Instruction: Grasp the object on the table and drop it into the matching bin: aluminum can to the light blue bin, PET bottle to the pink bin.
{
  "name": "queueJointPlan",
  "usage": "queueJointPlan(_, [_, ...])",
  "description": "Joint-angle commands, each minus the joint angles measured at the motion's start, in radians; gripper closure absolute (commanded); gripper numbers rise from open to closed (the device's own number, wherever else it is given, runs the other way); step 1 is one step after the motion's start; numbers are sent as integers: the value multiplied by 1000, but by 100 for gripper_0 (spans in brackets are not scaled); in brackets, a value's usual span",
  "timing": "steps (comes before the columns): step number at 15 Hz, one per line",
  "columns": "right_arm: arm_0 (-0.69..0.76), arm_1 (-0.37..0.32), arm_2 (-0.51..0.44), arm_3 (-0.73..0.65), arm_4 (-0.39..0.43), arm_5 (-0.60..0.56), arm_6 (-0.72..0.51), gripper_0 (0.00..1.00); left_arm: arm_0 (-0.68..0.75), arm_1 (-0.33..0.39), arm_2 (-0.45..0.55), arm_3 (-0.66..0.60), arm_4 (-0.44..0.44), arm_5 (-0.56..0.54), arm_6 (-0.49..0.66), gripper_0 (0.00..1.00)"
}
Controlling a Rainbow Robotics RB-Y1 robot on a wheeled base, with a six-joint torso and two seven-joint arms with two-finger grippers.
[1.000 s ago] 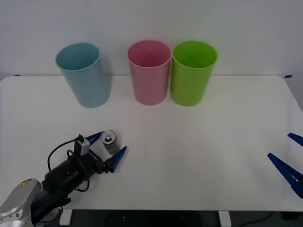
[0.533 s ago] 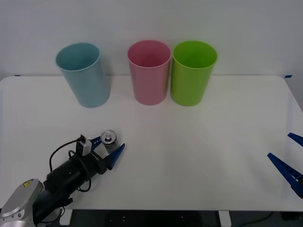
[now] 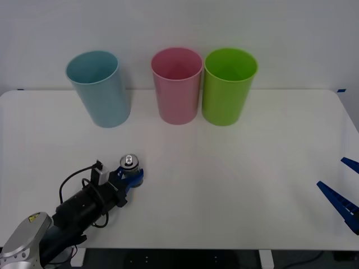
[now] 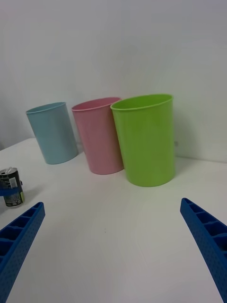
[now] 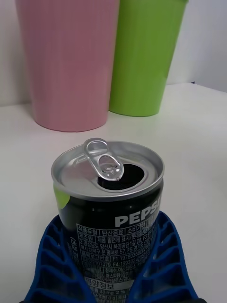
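While my right pincer [image 3: 343, 197] waits spread open at the desk's [image 3: 235, 179] near right edge, my left pincer [image 3: 130, 177] is clamped around the aluminum can [image 3: 129, 166], upright on the near left. Beyond stand the light blue bin [image 3: 100, 88], pink bin [image 3: 176, 84] and lime green bin [image 3: 229, 85].

"PEPSI" in white letters on the dark side of the aluminum can [image 5: 111, 208], small print below unreadable

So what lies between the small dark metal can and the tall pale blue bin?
Bare white table in the front view, between the can, shut in the left gripper, and the blue bin.
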Motion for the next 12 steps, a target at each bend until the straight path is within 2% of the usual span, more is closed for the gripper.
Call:
queueJointPlan(1, [0,0,0,0,0,0,0,0,-1,0,2,-6,1,-1,-3,100])
queueJointPlan(6, [0,0,0,0,0,0,0,0,-13,0,11,-75,7,0,18,100])
queueJointPlan(12, [0,0,0,0,0,0,0,0,-21,1,40,-167,103,0,71,100])
